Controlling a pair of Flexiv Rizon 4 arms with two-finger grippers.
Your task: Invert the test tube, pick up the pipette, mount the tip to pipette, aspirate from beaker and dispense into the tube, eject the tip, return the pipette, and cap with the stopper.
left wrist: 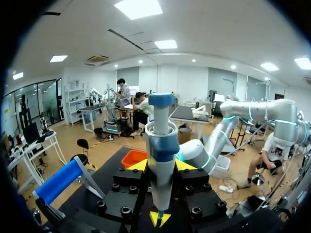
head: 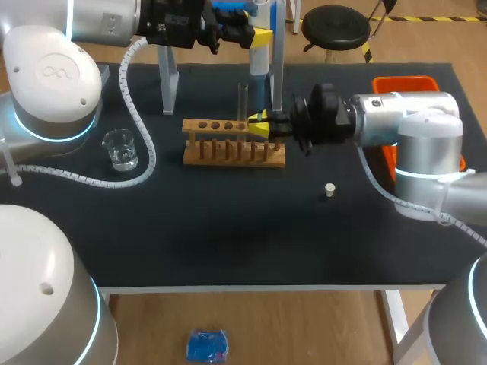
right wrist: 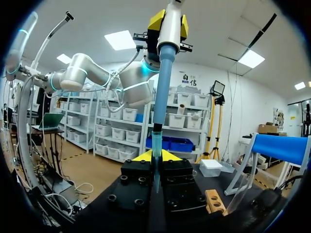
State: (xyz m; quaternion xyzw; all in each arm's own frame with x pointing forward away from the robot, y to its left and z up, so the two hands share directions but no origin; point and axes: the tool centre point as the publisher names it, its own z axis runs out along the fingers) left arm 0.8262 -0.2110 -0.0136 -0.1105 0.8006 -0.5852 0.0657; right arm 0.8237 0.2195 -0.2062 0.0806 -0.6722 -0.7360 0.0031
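Tube [head: 243, 100] stands upright at the rack's [head: 232, 144] far edge, the tip clamped in my right tool [head: 260, 126], I judge to mount it on the pipette [head: 259, 55], which my left tool [head: 257, 36] grips above the rack. The right wrist view shows the tip [right wrist: 156, 144] lined up with the pipette; only the head view shows the stopper [head: 329, 190], right of the rack.

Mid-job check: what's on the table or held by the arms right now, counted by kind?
beaker: 1
test tube: 1
rack: 1
pipette: 1
pipette tip: 1
stopper: 1
stand: 1
orange bin: 1
Total: 8
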